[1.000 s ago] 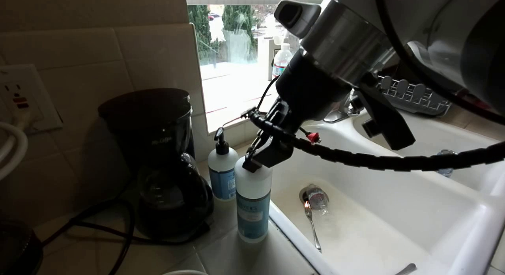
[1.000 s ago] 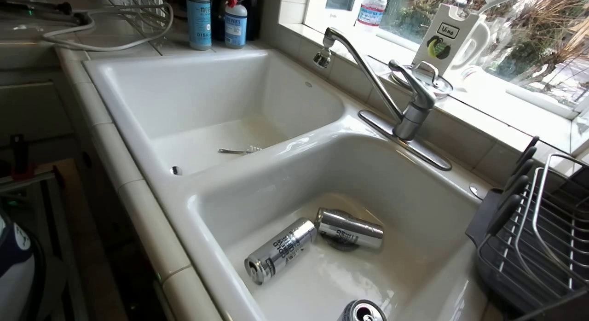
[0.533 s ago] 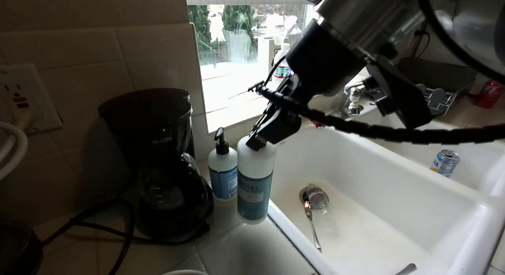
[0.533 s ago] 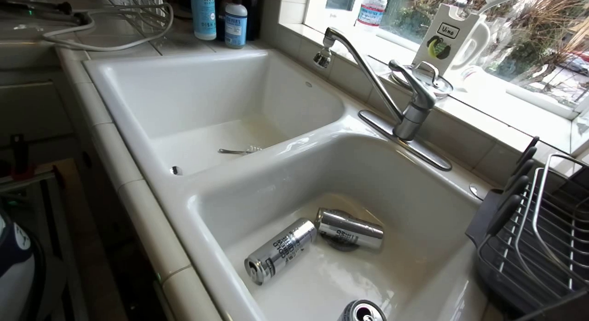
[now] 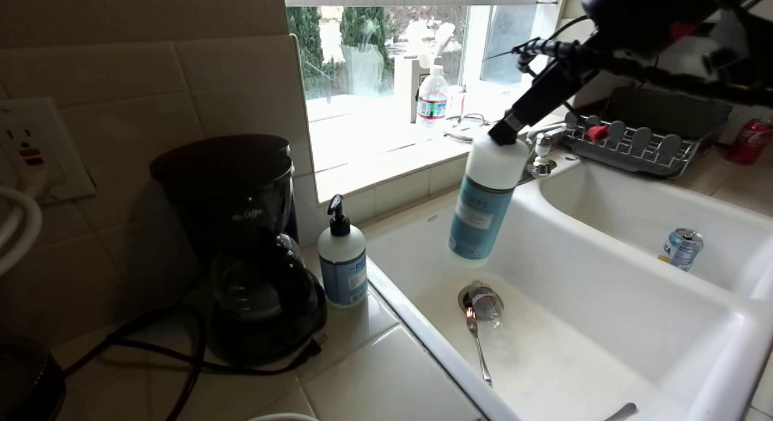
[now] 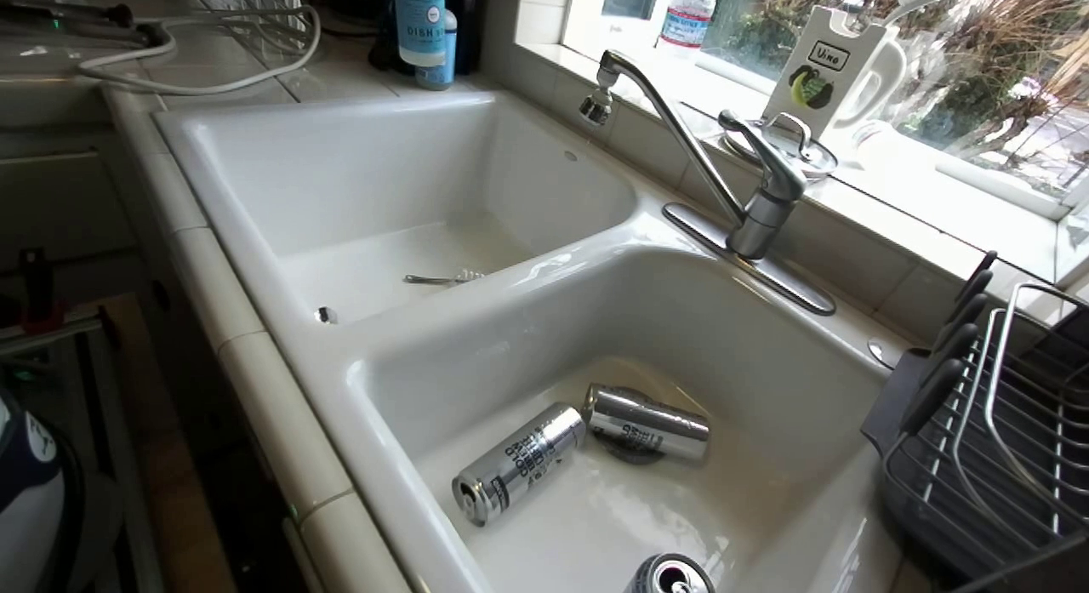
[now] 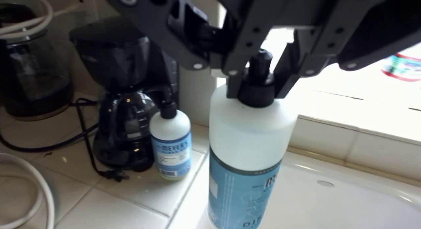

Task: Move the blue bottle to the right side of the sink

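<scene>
At the left of an exterior view, a wall outlet (image 5: 42, 152) sits above a tiled surface (image 5: 386, 379). Next stands a black Mr. Coffee coffee maker (image 5: 238, 246), then, just beside it, an upright Meyer's pump bottle (image 5: 343, 273) with a black top, near the rim of the white double-basin sink (image 5: 592, 288). Further right, a clear plastic bottle (image 5: 431, 101) with a red-edged label stands on the windowsill (image 5: 368, 173). In the basin nearer the coffee maker lies a fork (image 5: 477, 343), its tines at the drain (image 5: 462, 296). The blue dish soap bottle (image 5: 483, 212) is raised off the surface, seen against that basin, and tilted, its base to the left of its top. The gripper (image 5: 506, 133) meets its upper end from the upper right; in the wrist view the fingers (image 7: 234, 86) press both sides of the black cap (image 7: 256, 97), grasping the blue dish soap bottle there, its body hanging just below the fingertips. Farther right, a drink can (image 5: 682, 250) stands in the farther basin, with a grey dish rack (image 5: 634, 161) beyond it and a red Coca-Cola can (image 5: 750, 142) rightmost.
</scene>
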Action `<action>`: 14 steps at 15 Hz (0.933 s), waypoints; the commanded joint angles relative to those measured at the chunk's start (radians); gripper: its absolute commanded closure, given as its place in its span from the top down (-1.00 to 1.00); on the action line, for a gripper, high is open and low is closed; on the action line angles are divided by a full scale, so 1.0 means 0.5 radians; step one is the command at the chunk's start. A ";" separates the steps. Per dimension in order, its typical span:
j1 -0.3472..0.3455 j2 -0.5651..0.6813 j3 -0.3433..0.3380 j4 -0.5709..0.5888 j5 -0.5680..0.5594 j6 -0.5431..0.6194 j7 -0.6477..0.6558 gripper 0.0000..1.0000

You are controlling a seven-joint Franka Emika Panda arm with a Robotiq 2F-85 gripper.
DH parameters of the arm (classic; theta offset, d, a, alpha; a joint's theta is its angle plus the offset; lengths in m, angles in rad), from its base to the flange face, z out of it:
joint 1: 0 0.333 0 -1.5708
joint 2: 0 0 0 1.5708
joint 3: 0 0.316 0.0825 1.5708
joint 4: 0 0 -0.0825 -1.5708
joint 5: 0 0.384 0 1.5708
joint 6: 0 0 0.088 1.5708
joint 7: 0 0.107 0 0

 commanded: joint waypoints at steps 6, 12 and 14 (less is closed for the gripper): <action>-0.396 -0.927 -0.095 -0.542 -0.018 -0.482 0.341 -0.85; -0.790 -1.148 -0.203 -0.580 -0.097 -0.555 0.403 -0.85; -0.774 -1.110 -0.219 -0.536 -0.055 -0.607 0.311 -0.40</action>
